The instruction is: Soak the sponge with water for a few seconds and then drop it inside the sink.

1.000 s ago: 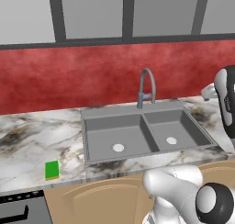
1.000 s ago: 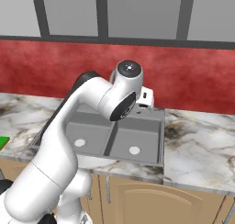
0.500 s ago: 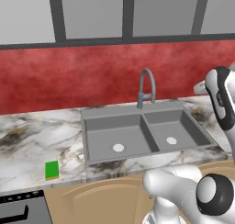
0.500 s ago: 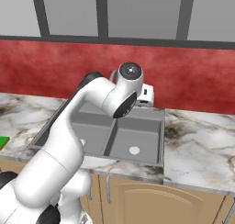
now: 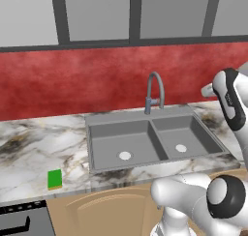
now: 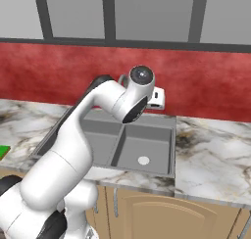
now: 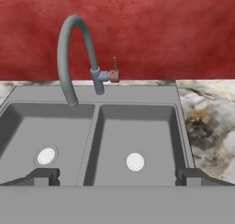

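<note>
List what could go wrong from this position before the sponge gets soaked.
1. The sponge lies on the counter well left of the sink, while the open gripper faces the basins; the long swing across could clip the faucet.
2. No stream shows at the spout, so the soak may fail unless the faucet's handle is turned first.
3. The sponge sits near the counter's front edge; a sloppy grasp might push it off.

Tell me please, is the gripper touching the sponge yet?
Apart. The left base view shows the sponge alone on the counter left of the sink, the arm far right.
</note>
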Tool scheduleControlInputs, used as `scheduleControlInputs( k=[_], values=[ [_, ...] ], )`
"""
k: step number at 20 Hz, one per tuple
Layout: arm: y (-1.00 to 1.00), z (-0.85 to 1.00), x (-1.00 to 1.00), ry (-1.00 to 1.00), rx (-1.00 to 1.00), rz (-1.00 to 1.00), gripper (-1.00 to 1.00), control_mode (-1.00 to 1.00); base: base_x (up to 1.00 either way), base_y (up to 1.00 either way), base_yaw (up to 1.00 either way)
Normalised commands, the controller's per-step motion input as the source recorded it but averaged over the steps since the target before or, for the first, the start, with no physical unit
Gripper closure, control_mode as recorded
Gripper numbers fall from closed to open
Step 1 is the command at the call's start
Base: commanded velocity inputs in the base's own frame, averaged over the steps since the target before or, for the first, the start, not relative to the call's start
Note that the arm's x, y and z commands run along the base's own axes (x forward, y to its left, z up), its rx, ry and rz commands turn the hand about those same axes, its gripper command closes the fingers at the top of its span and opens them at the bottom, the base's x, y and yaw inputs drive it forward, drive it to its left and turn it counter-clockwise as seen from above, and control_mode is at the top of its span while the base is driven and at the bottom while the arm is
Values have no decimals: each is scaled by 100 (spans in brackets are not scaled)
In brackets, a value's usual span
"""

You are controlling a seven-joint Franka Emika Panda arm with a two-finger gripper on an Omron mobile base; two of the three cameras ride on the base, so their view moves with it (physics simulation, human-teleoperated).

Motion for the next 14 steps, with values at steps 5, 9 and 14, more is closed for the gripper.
scheduleControlInputs(
  k=[5, 9, 14],
  values=[
    [0, -1, 8, -10, 0, 4, -100, -100, 0, 0, 0],
    [0, -1, 3, -13, 0, 4, -100, -100, 0, 0, 0],
    [5, -3, 0, -13, 0, 2, -100, -100, 0, 0, 0]
  ],
)
